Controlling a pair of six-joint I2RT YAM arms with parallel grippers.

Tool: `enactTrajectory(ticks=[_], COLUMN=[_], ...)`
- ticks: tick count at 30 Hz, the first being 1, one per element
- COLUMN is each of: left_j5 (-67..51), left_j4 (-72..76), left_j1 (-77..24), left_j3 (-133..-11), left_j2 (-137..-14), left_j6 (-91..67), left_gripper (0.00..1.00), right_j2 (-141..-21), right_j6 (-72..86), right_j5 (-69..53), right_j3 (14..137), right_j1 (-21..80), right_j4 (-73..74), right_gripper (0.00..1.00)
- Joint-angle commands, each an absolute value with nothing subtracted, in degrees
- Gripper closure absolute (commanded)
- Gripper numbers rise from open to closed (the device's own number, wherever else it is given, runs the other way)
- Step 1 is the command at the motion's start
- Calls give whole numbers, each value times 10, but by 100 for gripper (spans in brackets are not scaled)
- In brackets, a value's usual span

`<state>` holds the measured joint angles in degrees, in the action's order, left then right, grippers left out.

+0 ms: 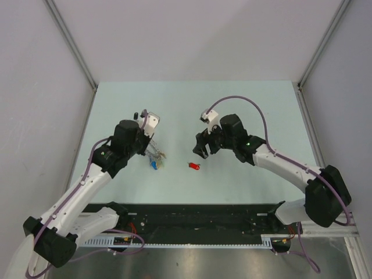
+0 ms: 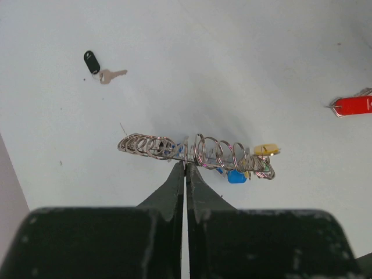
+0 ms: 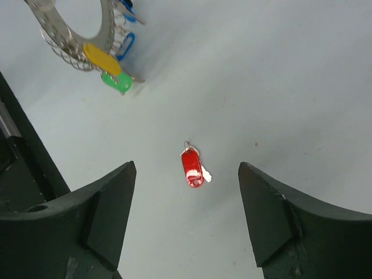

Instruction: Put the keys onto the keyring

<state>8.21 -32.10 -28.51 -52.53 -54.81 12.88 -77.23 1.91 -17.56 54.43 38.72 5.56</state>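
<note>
The keyring, a silver wire ring strung with many small rings and keys with yellow, blue and green heads, is pinched at its near edge by my left gripper, which is shut on its wire. In the top view the keyring hangs just below the left gripper. The loose red-headed key lies flat on the table, centred between the open fingers of my right gripper, which hovers above it without touching. The red key also shows in the top view and in the left wrist view. The right gripper is just above it.
A black-headed key with a silver blade lies on the table beyond the keyring, to the left. The keyring's yellow head and green head reach into the top left of the right wrist view. Grey walls enclose the pale table.
</note>
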Motion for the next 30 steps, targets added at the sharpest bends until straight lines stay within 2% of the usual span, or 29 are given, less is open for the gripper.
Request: enactTrajectory(ticks=[1, 8, 14, 25, 30], left_j5=[80, 83, 76, 63, 59], left_j4=[-284, -268, -262, -259, -259], left_j1=[-265, -258, -252, -246, -244], left_j3=[-516, -505, -502, -502, -503], left_j2=[-543, -538, -537, -542, -543], left_j6=[107, 105, 102, 98, 98], left_gripper=[100, 100, 100, 100, 100], right_j2=[-822, -922, -978, -1025, -1027], right_j6=[1, -18, -27, -46, -49], right_j5=[-142, -122, -114, -89, -84], right_j3=[546, 546, 546, 547, 546], right_j1=[402, 442, 463, 481, 484], right_j4=[42, 7, -38, -62, -65], right_gripper=[26, 47, 59, 73, 76])
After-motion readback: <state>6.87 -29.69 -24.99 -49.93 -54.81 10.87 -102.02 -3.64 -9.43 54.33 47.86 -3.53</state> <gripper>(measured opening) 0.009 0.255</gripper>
